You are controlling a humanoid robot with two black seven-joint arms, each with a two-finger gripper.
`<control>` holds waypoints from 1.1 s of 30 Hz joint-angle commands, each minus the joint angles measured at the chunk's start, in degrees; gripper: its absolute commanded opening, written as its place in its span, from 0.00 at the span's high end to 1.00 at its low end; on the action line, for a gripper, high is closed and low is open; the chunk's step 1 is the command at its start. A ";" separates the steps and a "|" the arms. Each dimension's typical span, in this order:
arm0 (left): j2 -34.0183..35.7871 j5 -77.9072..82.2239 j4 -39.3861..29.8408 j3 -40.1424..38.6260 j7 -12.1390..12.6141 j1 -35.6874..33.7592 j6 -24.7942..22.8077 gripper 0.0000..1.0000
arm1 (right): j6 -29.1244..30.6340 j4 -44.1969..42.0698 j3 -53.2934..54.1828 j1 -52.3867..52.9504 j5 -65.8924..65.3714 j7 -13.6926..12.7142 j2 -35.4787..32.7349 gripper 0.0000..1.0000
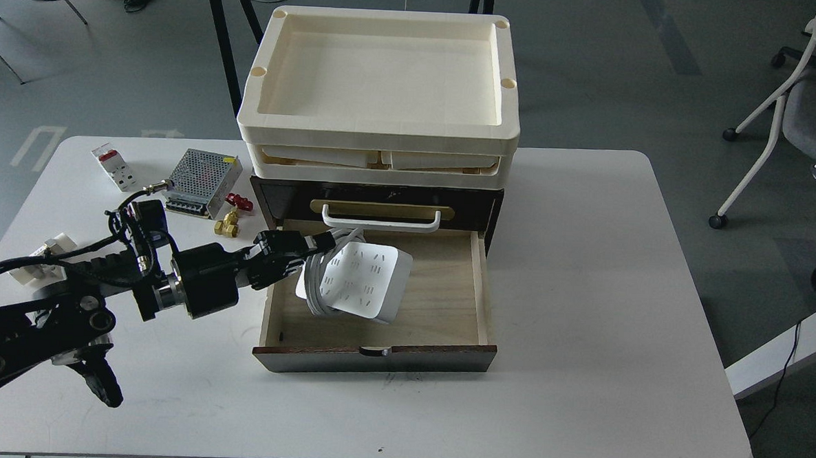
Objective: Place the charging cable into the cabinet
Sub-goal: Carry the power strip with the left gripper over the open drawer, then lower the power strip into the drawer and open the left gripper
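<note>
The charging cable (363, 282), a white power strip with its thick white cord looped around it, is inside the open lower drawer (446, 306) of the dark brown cabinet (275, 192), low over the pale wood floor. My left gripper (321, 242) reaches in from the left over the drawer's left wall and is shut on the strip's cord end. The upper drawer with its white bar handle (381, 221) is closed. My right gripper is out of view.
Stacked cream trays (378, 124) sit on the cabinet. On the white table (584, 298) at the left lie a white-and-red breaker (114, 168), a silver mesh power supply (200, 173) and a small brass valve (229, 224). Office chairs stand at the right.
</note>
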 commanded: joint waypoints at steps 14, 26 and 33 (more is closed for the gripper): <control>-6.05 -0.77 6.07 -1.66 0.00 2.35 0.23 1.00 | 0.00 -1.22 0.21 -1.26 0.00 0.18 0.03 0.00; -11.24 -0.86 14.42 -1.67 0.00 2.62 0.32 0.94 | 0.00 -1.22 0.29 -1.26 0.00 0.18 0.11 0.00; -11.33 -0.86 14.33 -1.84 0.00 2.62 -0.12 0.69 | 0.00 -1.22 0.29 -1.35 0.00 0.27 0.47 0.00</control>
